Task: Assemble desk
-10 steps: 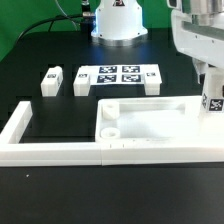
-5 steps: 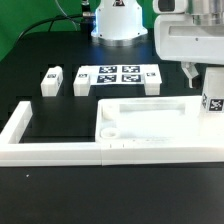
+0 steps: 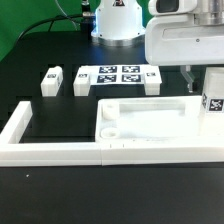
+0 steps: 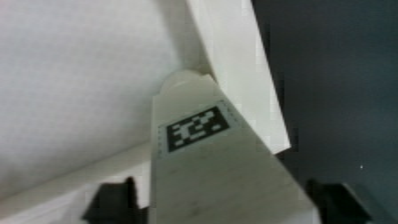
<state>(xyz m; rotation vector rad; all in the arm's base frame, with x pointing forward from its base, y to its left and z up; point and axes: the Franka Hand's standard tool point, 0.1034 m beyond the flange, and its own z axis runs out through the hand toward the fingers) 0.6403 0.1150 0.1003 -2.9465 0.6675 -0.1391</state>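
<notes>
Gripper (image 4: 222, 203) straddles an upright leg (image 4: 210, 168). In the wrist view its dark fingers (image 4: 116, 200) show one on each side of the leg, both blurred and cropped by the frame edge. Contact between fingers and leg cannot be confirmed, so whether the gripper is clamped or merely close cannot be told. One tag (image 4: 196, 130) on the leg faces the wrist camera, and its pattern is soft.

In the exterior view the arm's white housing (image 3: 185, 40) covers most of the gripper, and the leg's upper end shows just below it. The leg's lower part stands at the far corner of the top (image 3: 150, 113), on the exterior view's right, and is partly cut off by the frame edge. How its foot meets the top is hidden.

The top lies flat, rim up, against the wall (image 3: 40, 150). Three loose legs (image 3: 52, 78) lie flat beyond the top. Two are at the ends of the marker board (image 3: 118, 74), and one lies apart toward the exterior view's left.
</notes>
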